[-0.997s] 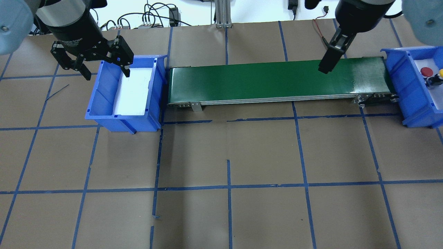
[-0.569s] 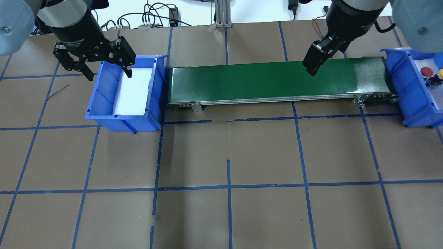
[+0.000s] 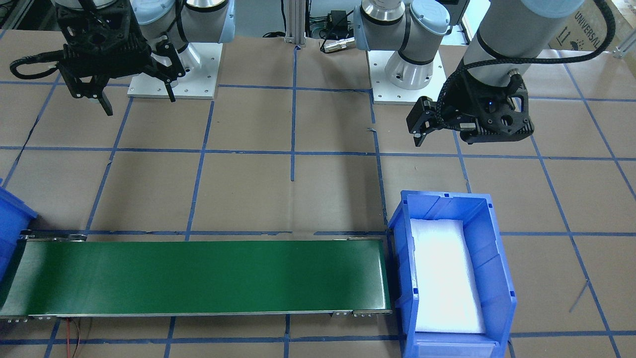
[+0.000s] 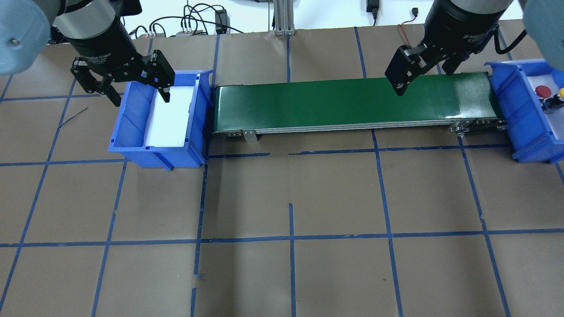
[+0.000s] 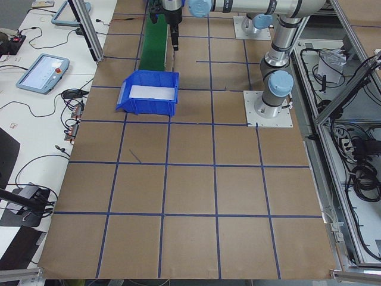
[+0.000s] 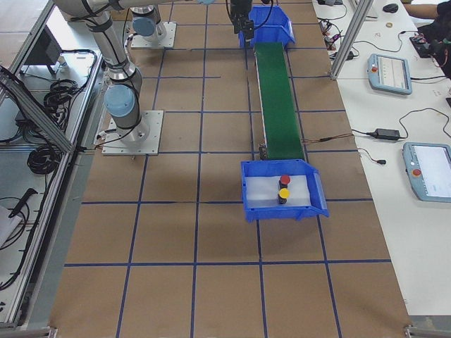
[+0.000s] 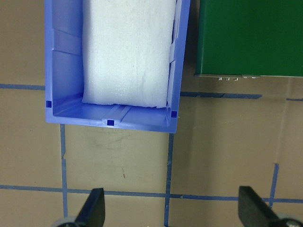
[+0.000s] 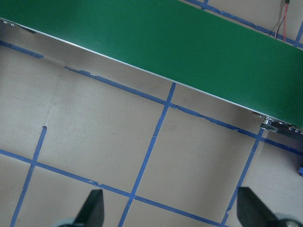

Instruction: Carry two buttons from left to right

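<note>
The left end effector [image 4: 141, 99] hung wide open and empty above the counter [image 4: 335, 193], a foam-lined blue bin [image 4: 132, 149] just ahead. The right end effector [image 3: 138, 102], likewise spread and empty, faced the green belt [image 4: 330, 103]. Well to its right, the red button [image 4: 543, 91] and yellow button [image 6: 284, 192] sat in another bin [image 4: 511, 110].

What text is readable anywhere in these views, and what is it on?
"UNIVERSAL": printed vertically on the cardboard box behind the left arm, front-facing view.
White print on the bodies above the left gripper and the right gripper: too small to read.
Screen of the pendant on the side bench: too small to read.
Nothing else legible.
</note>
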You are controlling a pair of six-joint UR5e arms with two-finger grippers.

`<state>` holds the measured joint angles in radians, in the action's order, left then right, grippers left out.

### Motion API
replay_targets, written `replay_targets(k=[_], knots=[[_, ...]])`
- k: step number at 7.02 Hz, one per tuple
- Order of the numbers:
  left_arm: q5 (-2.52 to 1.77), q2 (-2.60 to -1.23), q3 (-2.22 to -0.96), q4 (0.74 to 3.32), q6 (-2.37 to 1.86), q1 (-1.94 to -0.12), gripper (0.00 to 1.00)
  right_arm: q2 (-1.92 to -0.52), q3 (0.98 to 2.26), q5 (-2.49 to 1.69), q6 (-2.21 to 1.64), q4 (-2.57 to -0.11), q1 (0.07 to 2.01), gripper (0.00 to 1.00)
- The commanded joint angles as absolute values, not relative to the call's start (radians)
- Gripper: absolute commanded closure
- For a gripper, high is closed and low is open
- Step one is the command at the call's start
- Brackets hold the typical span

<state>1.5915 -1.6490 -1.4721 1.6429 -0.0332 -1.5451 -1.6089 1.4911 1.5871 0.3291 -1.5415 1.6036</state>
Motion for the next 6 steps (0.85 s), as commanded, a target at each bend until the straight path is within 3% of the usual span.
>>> replay_targets(k=[1,6], knots=[[1.591,-1.649,-1.473,1.643,-0.034,-1.546,0.00,-1.609,1.500,1.589,0.200,-1.566,1.608,0.00],[1.585,-1.649,-1.471,1.638,-0.034,-1.543,0.00,-1.597,1.523,1.585,-0.072,-1.568,1.606,0.00]])
